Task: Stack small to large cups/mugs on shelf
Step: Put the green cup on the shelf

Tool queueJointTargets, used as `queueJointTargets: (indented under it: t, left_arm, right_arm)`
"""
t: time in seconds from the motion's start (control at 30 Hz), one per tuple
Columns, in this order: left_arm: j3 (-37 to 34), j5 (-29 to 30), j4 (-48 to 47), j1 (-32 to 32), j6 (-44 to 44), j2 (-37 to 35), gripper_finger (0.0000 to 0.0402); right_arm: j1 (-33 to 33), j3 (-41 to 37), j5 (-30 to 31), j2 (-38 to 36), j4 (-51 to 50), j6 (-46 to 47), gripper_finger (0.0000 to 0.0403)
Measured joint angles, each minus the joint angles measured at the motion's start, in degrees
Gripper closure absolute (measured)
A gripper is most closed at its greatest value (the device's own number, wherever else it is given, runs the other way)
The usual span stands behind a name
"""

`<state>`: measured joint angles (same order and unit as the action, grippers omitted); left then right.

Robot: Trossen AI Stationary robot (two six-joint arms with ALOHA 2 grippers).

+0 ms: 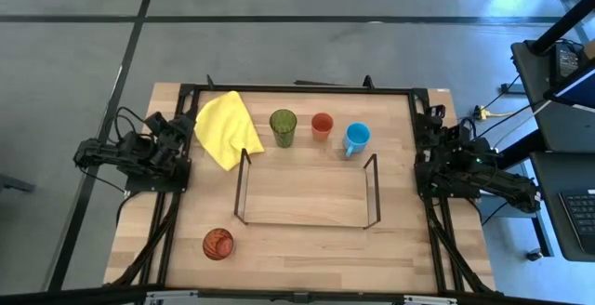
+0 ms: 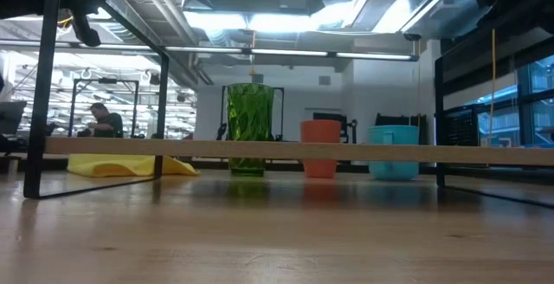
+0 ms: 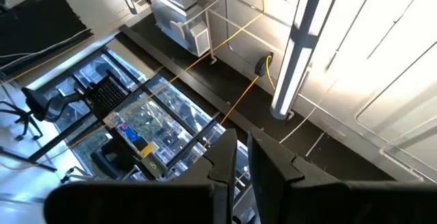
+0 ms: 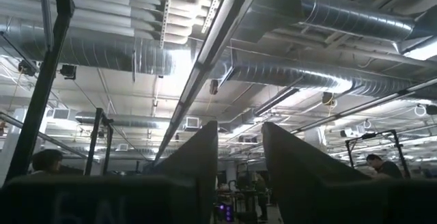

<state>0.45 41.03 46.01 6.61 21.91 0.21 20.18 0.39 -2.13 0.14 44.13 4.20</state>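
The wire shelf (image 1: 307, 189) stands at the table's middle; the low view shows its dark uprights and a thin light board (image 2: 286, 149). Behind it, on the table, stand in a row the green tumbler (image 1: 283, 126) (image 2: 249, 128), the plain orange cup (image 1: 322, 125) (image 2: 320, 148) and the light blue mug (image 1: 356, 139) (image 2: 394, 151). The red-orange patterned cup (image 1: 218, 244) stands near the front left. My left gripper (image 3: 242, 162) is at the table's left edge, pointing up, fingers almost together. My right gripper (image 4: 240, 176) is at the right edge, pointing up, slightly open. Both are empty.
A yellow cloth (image 1: 226, 128) lies crumpled at the far left, beside the tumbler and the shelf's far left corner. A black frame (image 1: 297, 89) runs around the table's edges. People show in the room beyond the table (image 2: 102, 119).
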Motion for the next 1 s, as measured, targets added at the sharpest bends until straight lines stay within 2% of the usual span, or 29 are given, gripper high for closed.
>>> queueJointTargets:
  t: [0.2,0.33,0.5,0.6,0.7,0.8,0.9,1.0]
  left_arm:
    - [0.00,1.59,2.43,0.00,3.39,0.00,0.0369]
    - [0.62,-5.67,2.90,0.01,4.96,0.00,0.0369]
    - [3.05,-7.96,2.56,0.02,4.57,0.00,0.0369]
    - [7.49,-16.58,0.77,0.00,4.06,1.59,0.0369]
    - [15.08,-19.42,-8.91,0.02,2.05,5.27,0.0369]
    - [23.96,-17.55,-23.13,0.02,-2.66,10.22,0.0369]
    - [30.55,-13.06,-37.74,0.02,-7.31,15.10,0.0369]
    - [33.94,-10.27,-46.61,0.00,-7.22,17.35,0.0369]
  right_arm:
    - [0.00,0.01,0.00,0.00,0.07,0.03,0.0283]
    - [0.00,-0.01,0.30,0.00,0.98,2.63,0.0283]
    - [0.02,0.84,3.85,0.02,2.59,9.04,0.0283]
    - [0.02,4.46,2.54,0.64,0.25,7.20,0.0283]
    - [0.00,9.69,-2.12,2.30,-6.51,0.79,0.0283]
    - [0.00,15.17,-4.42,4.65,-15.30,-5.26,0.0283]
    - [0.00,19.27,-2.51,7.35,-23.93,-6.21,0.0283]
    - [0.00,21.71,3.14,9.76,-31.66,0.60,0.0283]
